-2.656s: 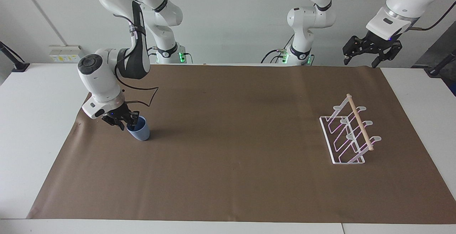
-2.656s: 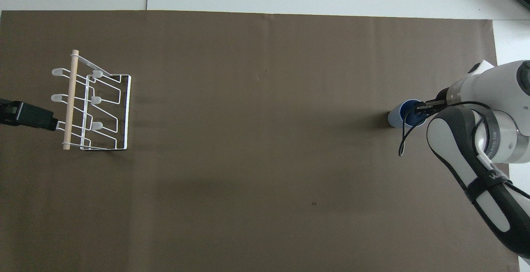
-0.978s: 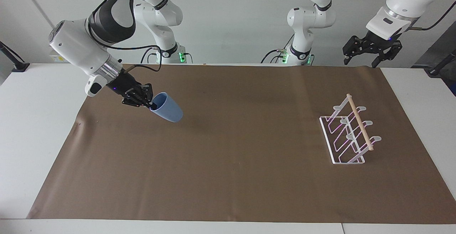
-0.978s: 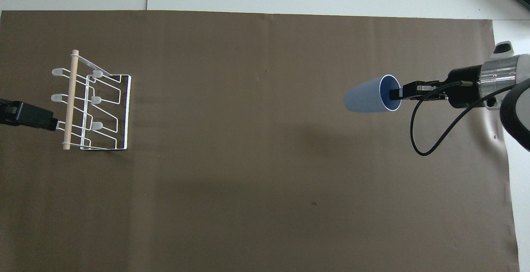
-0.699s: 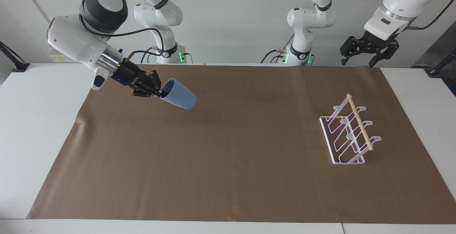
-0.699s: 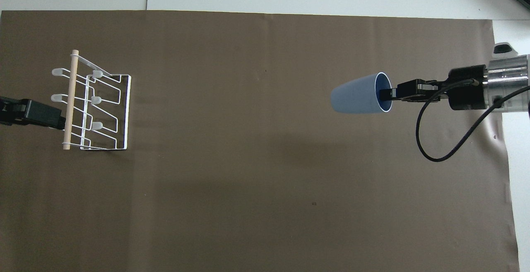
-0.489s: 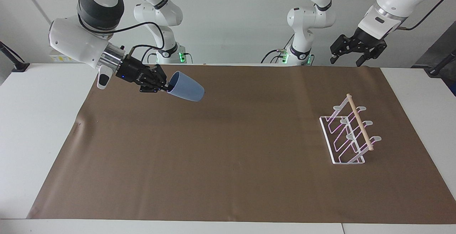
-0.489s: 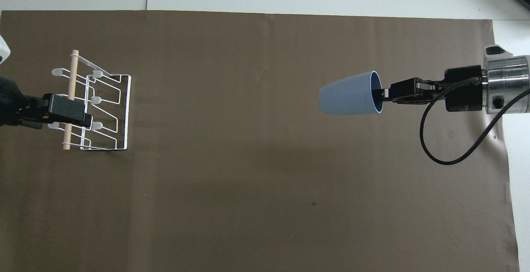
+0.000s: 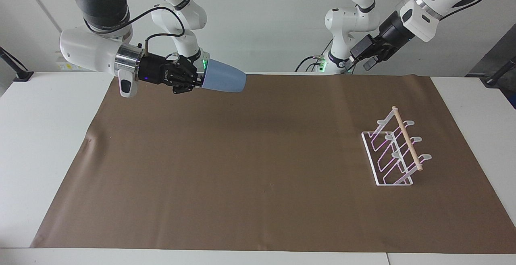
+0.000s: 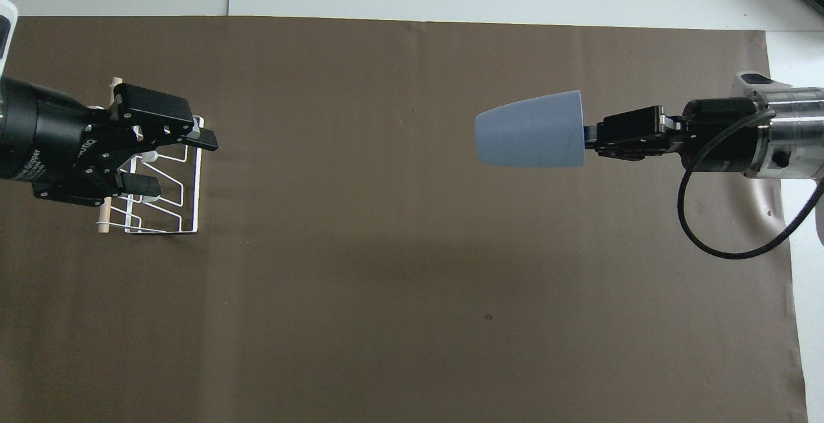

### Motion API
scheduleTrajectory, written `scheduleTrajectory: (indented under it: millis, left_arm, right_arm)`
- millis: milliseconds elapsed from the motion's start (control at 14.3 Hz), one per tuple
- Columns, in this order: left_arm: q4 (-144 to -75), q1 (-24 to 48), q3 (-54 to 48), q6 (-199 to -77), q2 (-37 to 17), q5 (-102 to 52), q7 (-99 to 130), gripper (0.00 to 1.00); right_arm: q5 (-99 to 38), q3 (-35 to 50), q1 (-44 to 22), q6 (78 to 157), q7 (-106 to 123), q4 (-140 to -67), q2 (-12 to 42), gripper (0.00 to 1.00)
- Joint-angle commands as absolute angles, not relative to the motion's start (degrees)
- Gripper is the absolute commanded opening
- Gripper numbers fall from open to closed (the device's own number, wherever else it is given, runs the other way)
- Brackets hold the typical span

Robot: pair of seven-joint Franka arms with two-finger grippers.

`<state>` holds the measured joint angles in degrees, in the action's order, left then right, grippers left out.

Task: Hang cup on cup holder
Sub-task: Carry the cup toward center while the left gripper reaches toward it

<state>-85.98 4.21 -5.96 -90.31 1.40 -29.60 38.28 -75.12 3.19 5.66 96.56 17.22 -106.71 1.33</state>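
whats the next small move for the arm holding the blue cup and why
Probably carry it on toward the left arm's end of the table. The right gripper holds the light-blue tapered plastic cup by its rim, raised and on its side, well short of the white wire cup holder with the wooden dowel. The left gripper is open.

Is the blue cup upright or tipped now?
Tipped: the cup lies sideways in the air, held at its rim by the right gripper.

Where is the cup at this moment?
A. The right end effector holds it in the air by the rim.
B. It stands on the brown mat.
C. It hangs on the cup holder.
A: the right end effector grips the rim of the cup, which lies sideways above the table.
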Motion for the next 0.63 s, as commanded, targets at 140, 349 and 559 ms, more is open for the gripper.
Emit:
scheduleTrajectory:
  millis: [140, 349, 559]
  left_arm:
    - [-86.75, 5.19, -8.60, -97.90, 1.15, -37.61, 58.32, 1.00]
    - [-81.86, 5.36, -11.15, -99.58, -3.66, -39.02, 73.85, 1.00]
    - [-79.72, 5.45, -13.53, -102.74, -5.71, -39.02, 87.24, 1.00]
  right_arm:
    - [-86.46, 3.34, 2.56, 96.85, 18.63, -112.93, -1.67, 0.00]
    - [-92.18, 3.43, -0.34, 99.04, 19.77, -114.78, -1.84, 0.00]
    - [-95.70, 3.34, -4.47, 103.52, 20.04, -115.22, -1.76, 0.00]
